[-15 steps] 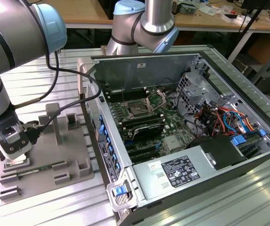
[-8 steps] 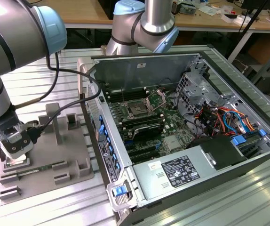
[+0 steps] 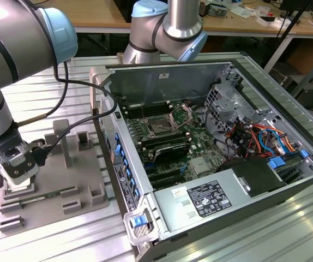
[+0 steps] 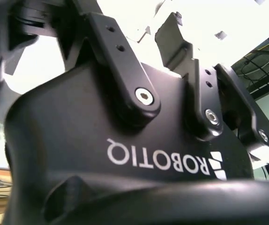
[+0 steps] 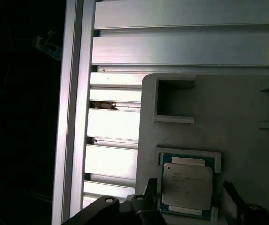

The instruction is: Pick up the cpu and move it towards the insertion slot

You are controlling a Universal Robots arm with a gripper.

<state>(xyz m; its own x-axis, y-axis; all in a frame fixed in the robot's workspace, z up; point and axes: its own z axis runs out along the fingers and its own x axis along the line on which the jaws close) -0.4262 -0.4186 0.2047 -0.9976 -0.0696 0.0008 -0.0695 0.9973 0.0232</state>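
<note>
1. Nearest: gripper (image 5: 189,188) low over the cpu (image 5: 187,185), fingers (image 5: 149,186) apart, one on each side, not closed on it.
2. The cpu lies flat, metal top up, in a recess of the grey tray (image 5: 247,108).
3. That tray sits on the slatted table (image 5: 115,124), just beside the open case (image 3: 162,82), on the exterior view's left.
4. Farthest: slot (image 3: 160,129) on the motherboard (image 3: 200,144) inside the case, dark centre showing, well apart from the cpu.

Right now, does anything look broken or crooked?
Nothing stands out. The chip lies flat and square in its pocket on the grey tray, not tilted. In the exterior view, the socket looks whole, its metal frame lifted open.
</note>
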